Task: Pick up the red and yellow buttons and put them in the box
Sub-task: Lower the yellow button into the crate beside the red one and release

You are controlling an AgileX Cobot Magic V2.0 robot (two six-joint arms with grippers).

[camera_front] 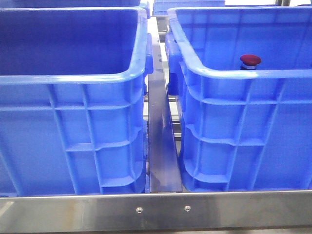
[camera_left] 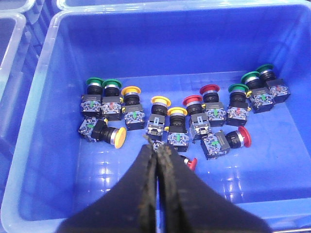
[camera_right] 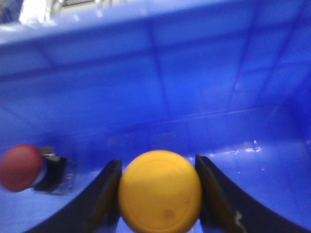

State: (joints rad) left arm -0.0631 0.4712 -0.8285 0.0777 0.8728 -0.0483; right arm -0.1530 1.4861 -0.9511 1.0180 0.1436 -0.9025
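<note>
Right gripper (camera_right: 158, 194) clamps yellow button (camera_right: 160, 190) low inside the box (camera_right: 194, 87), red button (camera_right: 20, 167) lying at its 9 o'clock; left gripper (camera_left: 157, 155) closed, empty; buttons judged light, rigid, slick-capped, so grip the collar.

Black tapered claw (camera_left: 158, 160) fingers (camera_right: 104, 194), frayed along their inner edges.

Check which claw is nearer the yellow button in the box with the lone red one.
Right. The right claw has that yellow button between its fingers, beside the red button. The left claw, closed, hangs over a separate crate of mixed buttons.
</note>
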